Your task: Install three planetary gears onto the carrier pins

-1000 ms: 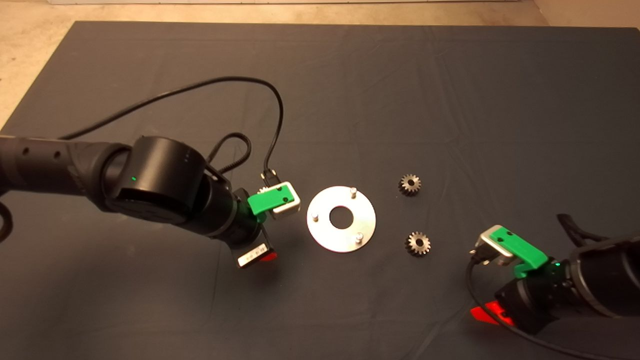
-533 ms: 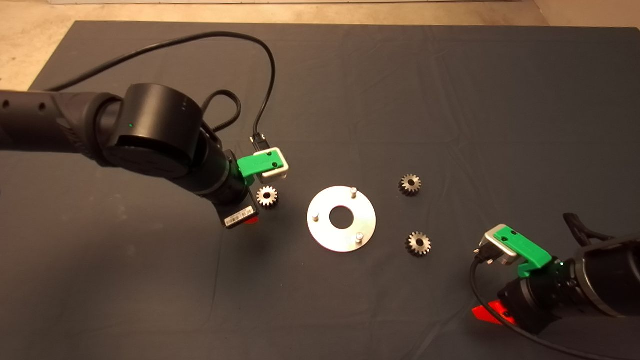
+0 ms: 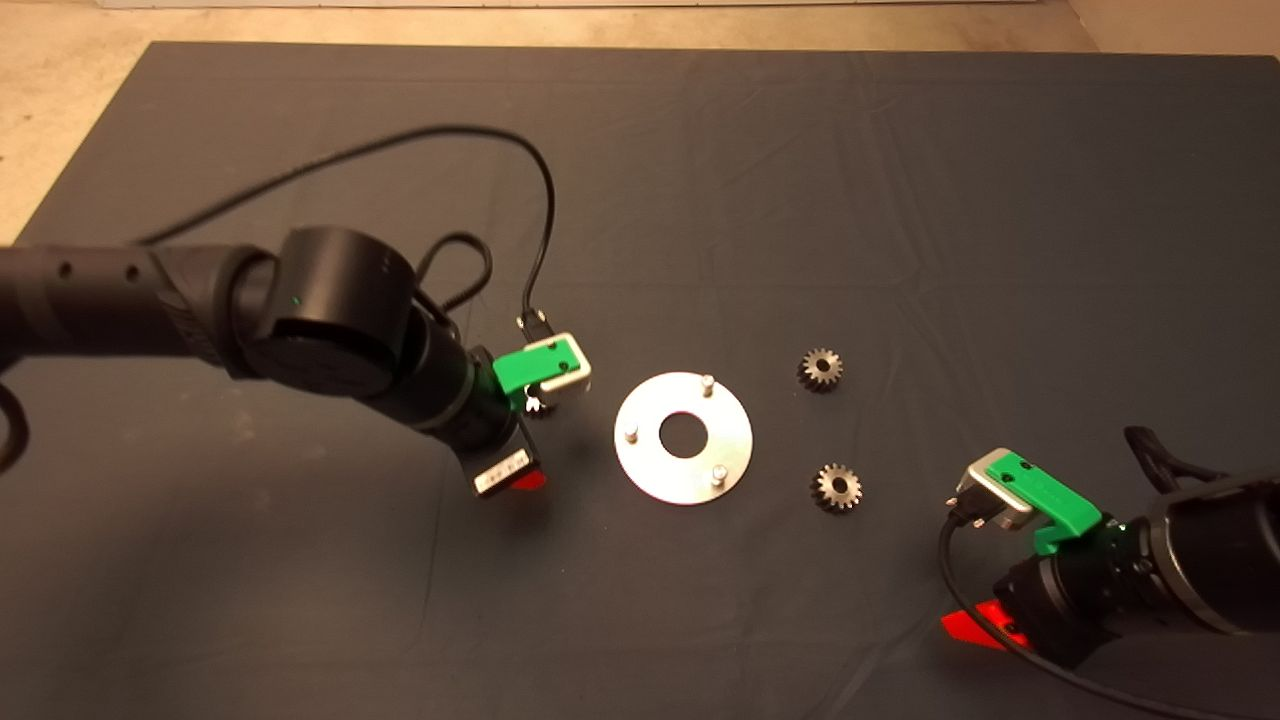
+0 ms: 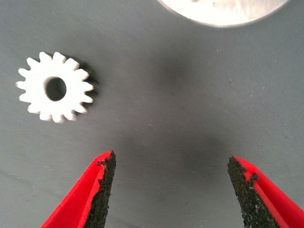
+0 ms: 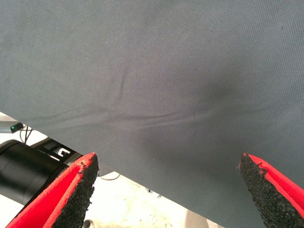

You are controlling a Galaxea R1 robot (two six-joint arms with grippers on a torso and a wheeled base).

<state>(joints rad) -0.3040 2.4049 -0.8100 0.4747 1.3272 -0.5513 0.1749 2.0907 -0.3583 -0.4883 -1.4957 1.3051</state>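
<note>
Gear nearest the left gripper [image 4: 54, 86] lies flat on the surface, bore up, just beside the disc [image 3: 683, 437] on the side facing the surface's left edge. In head view it's mostly hidden under the left wrist cam housing. The other 2 gears sit flat on the far side of the disc: one [image 3: 820, 369] toward the back edge, one [image 3: 837, 487] toward the front edge, both near the disc but apart from it. All 3 carrier pins [image 3: 707, 381] are bare, so no gear is installed yet.

Left gripper [image 4: 171, 190] hovers over the surface w/ fingers part open and nothing between them. The gear sits off-centre, outside the gap and beyond one pad [image 4: 105, 190].

Step in hand, as I judge it: pick up this first gear. To do it well:
- shift sideways til the gear is centred between the pads, then descend
- close across the toothed rim, keeping the gear level and the bore clear for the pin
- thick chunky part, so pads prob need to reach well down its sides or it slips out

Right gripper [image 5: 166, 190] is parked near the front right corner, fingers spread, empty.
</note>
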